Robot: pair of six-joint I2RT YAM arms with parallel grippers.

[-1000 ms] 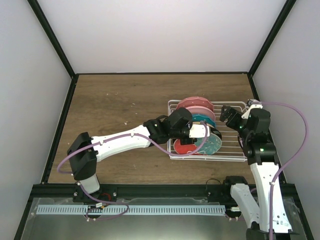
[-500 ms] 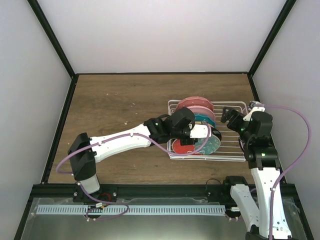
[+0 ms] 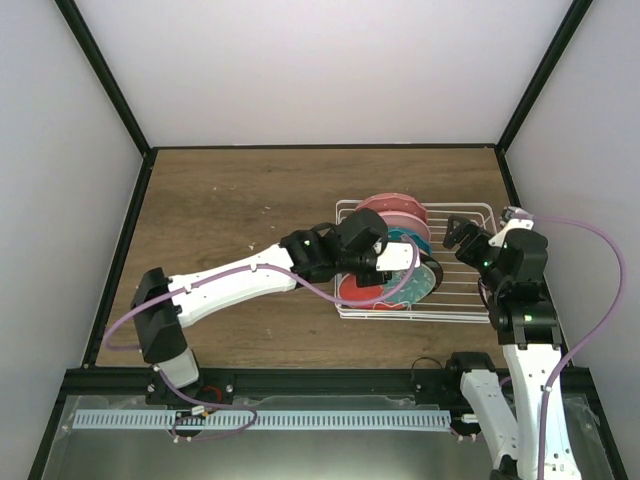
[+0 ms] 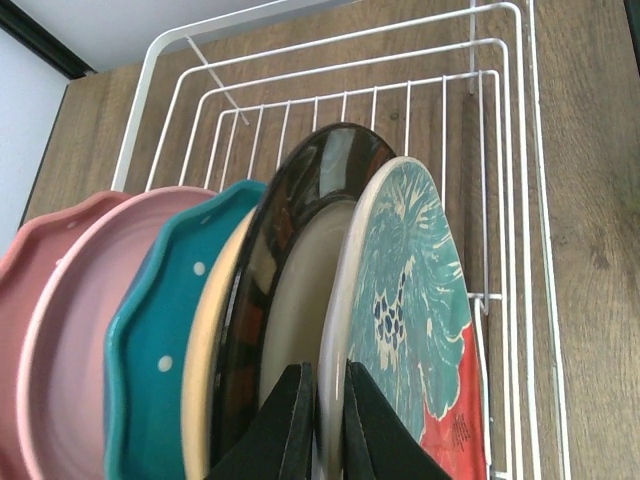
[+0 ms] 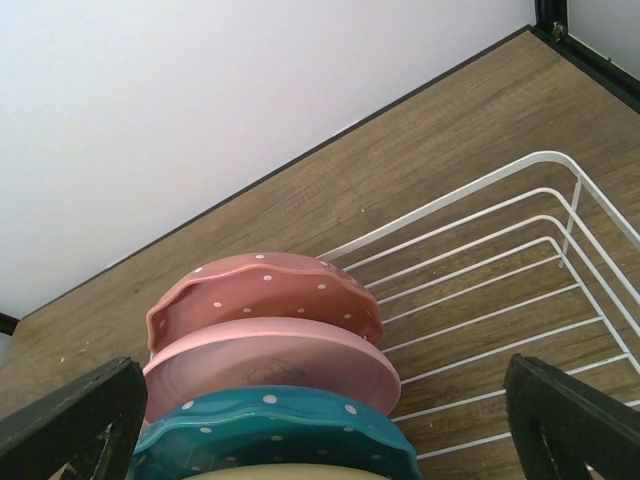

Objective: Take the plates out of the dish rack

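**Grip taken on the first plate in the dish rack**

Top external view: the dish rack (image 3: 465,302) is seen on the right part of the table (image 3: 220,200), with the plates stood on edge in a row inside it. The left gripper (image 3: 405,272) is reached across over the nearest plates. How its jaws stand cannot be told from here. The right gripper (image 3: 460,235) is held near the rack's right side, and no contact can be made out.

Left wrist view: the left gripper (image 4: 325,385) is closed tight on the upper rim of the red plate with teal pattern (image 4: 410,300), with one finger on each face. The inner finger is wedged between that plate and the dark-rimmed plate (image 4: 300,220) beside it. Further along are seen a cream plate, the teal dotted plate (image 4: 150,340) and the two pink plates (image 4: 60,300). The other five are seated in the rack.

Right wrist view: the right gripper (image 5: 320,400) is spread wide, with nothing held between its fingers. The pink plates and the teal one are seen below it.

The lift of the first plate is judged to be the step in hand, and nothing has been unloaded yet. The lift is to be carried on, high enough to clear the wire dividers. The neighbouring plate must not be dragged along. The plate can then be carried to the bare table on the left.
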